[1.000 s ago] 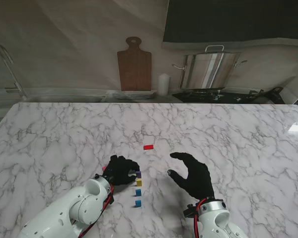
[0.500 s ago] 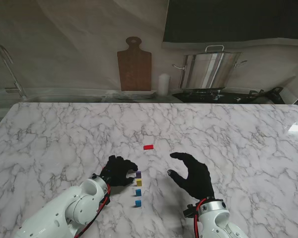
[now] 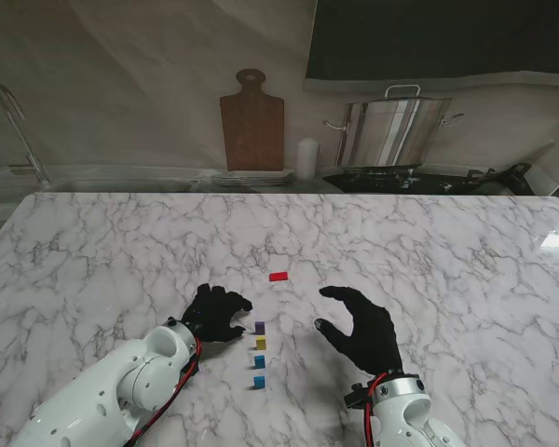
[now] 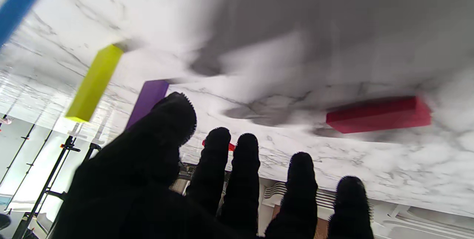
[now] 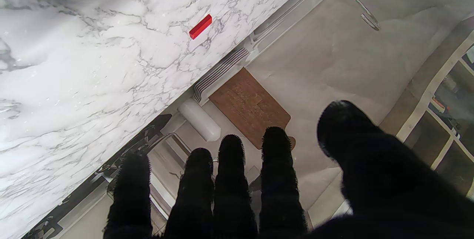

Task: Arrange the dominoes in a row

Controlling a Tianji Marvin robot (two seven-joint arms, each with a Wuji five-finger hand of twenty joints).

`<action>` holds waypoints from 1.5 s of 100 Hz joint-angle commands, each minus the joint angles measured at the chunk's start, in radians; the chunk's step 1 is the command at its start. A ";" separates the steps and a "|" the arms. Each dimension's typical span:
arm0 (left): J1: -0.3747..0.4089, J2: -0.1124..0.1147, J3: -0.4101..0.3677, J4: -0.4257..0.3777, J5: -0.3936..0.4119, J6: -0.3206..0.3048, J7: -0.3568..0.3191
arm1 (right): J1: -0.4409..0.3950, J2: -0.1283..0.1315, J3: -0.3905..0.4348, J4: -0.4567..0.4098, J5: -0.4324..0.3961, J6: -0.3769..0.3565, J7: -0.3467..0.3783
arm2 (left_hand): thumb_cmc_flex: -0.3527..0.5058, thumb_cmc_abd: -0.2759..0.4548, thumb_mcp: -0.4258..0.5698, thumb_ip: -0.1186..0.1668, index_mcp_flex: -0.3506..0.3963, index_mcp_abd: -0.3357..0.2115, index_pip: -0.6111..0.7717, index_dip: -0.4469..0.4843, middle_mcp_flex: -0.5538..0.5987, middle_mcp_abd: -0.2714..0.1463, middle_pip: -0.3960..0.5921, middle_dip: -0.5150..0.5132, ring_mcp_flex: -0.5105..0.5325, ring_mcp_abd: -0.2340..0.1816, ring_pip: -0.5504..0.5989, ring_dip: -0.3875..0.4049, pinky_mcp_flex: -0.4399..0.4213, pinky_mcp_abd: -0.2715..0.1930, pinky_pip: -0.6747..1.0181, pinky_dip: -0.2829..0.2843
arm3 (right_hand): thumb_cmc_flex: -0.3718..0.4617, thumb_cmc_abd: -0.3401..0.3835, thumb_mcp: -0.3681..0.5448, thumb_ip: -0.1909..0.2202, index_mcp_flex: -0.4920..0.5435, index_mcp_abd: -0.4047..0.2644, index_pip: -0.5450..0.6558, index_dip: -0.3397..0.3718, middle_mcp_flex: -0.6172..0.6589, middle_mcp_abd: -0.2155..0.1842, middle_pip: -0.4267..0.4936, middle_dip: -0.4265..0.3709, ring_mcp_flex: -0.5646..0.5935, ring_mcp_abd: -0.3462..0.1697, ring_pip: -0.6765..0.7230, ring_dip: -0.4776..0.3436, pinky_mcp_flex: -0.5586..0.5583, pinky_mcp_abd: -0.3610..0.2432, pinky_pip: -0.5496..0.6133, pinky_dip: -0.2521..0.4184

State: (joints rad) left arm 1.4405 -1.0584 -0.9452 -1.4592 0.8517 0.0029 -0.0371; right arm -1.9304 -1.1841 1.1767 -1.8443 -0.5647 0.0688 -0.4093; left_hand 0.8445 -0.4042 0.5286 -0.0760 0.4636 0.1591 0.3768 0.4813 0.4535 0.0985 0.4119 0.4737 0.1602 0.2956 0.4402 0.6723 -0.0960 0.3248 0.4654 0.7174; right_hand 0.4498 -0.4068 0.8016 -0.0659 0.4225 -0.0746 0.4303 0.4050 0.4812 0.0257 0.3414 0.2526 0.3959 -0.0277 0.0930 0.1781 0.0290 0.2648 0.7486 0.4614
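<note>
Four dominoes stand in a line on the desk [image 3: 102, 242], running away from me: two blue [image 3: 258, 381], yellow [image 3: 260, 343], purple [image 3: 259, 327]. Gaps look roughly even. A fifth, the red domino [image 3: 279, 276], lies flat, farther from me and slightly right of the line, well apart from the purple.

Left hand [image 3: 214, 315]: released, fingers spread, holding nothing, just left of the purple and not touching it. In its wrist view the purple [image 4: 147, 100] sits beside the thumb and the red [image 4: 377, 115] lies ahead of the fingertips; the view is blurred.

Right hand [image 3: 359, 331]: released, fingers curved, empty, hovering to the right of the row, well apart from all pieces. Its wrist view shows the red [image 5: 200, 26] alone on the marble.

Judged step: fetch the red and stand it beyond the purple, extending the line.

How to do it well:
- Reach for the red along a path left of the row; the purple is close enough to clip.
- Pinch the red across its long narrow faces, thumb against one or two fingers, so it can be turned upright in the grasp.
- Set it down in line with the other four, matching their spacing.
- Let go by spreading the fingers sideways, then lift straight up; a toppling piece would likely take the row with it
</note>
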 commanded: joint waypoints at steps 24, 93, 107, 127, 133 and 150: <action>-0.211 -0.045 0.151 0.137 -0.081 0.057 0.046 | -0.005 -0.001 0.013 -0.001 0.016 0.010 0.013 | 0.031 0.061 -0.051 0.029 -0.095 -0.065 -0.062 -0.031 -0.096 0.021 -0.054 -0.051 -0.009 0.034 -0.046 -0.046 -0.009 -0.013 -0.034 0.006 | -0.004 0.006 0.008 0.021 0.009 0.007 0.004 0.014 0.008 0.003 0.013 0.006 -0.002 -0.003 0.010 0.008 0.001 0.000 0.009 0.014; -0.481 -0.137 0.440 0.391 -0.191 0.087 0.107 | -0.009 -0.005 0.041 -0.011 0.052 0.015 0.023 | 0.068 0.092 -0.084 0.034 -0.097 -0.134 -0.138 -0.105 -0.152 0.031 -0.080 -0.072 -0.043 0.037 -0.052 -0.055 -0.015 -0.013 -0.071 0.002 | -0.004 0.008 0.010 0.021 0.010 0.008 0.005 0.014 0.008 0.004 0.014 0.006 0.000 -0.002 0.011 0.009 0.002 0.001 0.010 0.014; -0.505 -0.144 0.473 0.413 -0.200 0.100 0.091 | -0.011 -0.006 0.044 -0.012 0.055 0.018 0.023 | 0.099 0.127 -0.125 0.031 -0.074 -0.134 -0.151 -0.129 -0.156 0.035 -0.087 -0.076 -0.060 0.033 -0.050 -0.054 -0.014 -0.016 -0.083 0.007 | -0.004 0.008 0.010 0.021 0.010 0.008 0.005 0.014 0.008 0.002 0.013 0.006 0.001 0.001 0.011 0.009 0.002 0.001 0.010 0.014; -0.518 -0.143 0.493 0.418 -0.203 0.129 0.061 | -0.011 -0.006 0.045 -0.014 0.056 0.019 0.021 | 0.121 0.150 -0.148 0.036 -0.022 -0.107 -0.121 -0.120 -0.177 0.050 -0.096 -0.078 -0.075 0.026 -0.060 -0.057 -0.018 -0.019 -0.091 0.013 | -0.004 0.008 0.009 0.021 0.011 0.008 0.005 0.014 0.010 0.002 0.014 0.006 0.002 0.000 0.011 0.009 0.002 0.001 0.010 0.014; -0.518 -0.141 0.494 0.418 -0.204 0.134 0.054 | -0.011 -0.007 0.045 -0.014 0.057 0.020 0.021 | 0.127 0.156 -0.150 0.037 0.010 -0.096 -0.104 -0.113 -0.178 0.055 -0.097 -0.077 -0.079 0.027 -0.060 -0.055 -0.019 -0.020 -0.093 0.015 | -0.003 0.009 0.010 0.021 0.012 0.009 0.005 0.014 0.010 0.004 0.014 0.006 0.003 -0.001 0.011 0.009 0.002 0.001 0.010 0.014; -0.511 -0.130 0.490 0.401 -0.197 0.148 0.032 | -0.012 -0.007 0.045 -0.016 0.057 0.020 0.020 | 0.167 0.158 -0.198 0.026 0.091 -0.069 0.006 -0.024 -0.179 0.064 -0.099 -0.071 -0.088 0.024 -0.057 -0.048 -0.018 -0.023 -0.106 0.033 | -0.004 0.008 0.009 0.021 0.011 0.007 0.005 0.014 0.008 0.003 0.013 0.006 0.003 -0.001 0.011 0.009 0.002 0.001 0.010 0.014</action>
State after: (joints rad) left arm 0.9254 -1.1944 -0.4536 -1.0517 0.6502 0.1439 0.0153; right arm -1.9363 -1.1879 1.2203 -1.8546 -0.5095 0.0827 -0.3886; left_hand 0.9574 -0.2787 0.3672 -0.0653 0.4708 0.0708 0.2739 0.3794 0.3183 0.1433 0.3237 0.4148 0.0970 0.3069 0.3839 0.6189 -0.0976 0.3136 0.3912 0.7182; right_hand 0.4498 -0.4068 0.8016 -0.0659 0.4226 -0.0745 0.4303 0.4050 0.4812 0.0258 0.3414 0.2526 0.3960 -0.0269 0.0930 0.1781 0.0295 0.2648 0.7486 0.4614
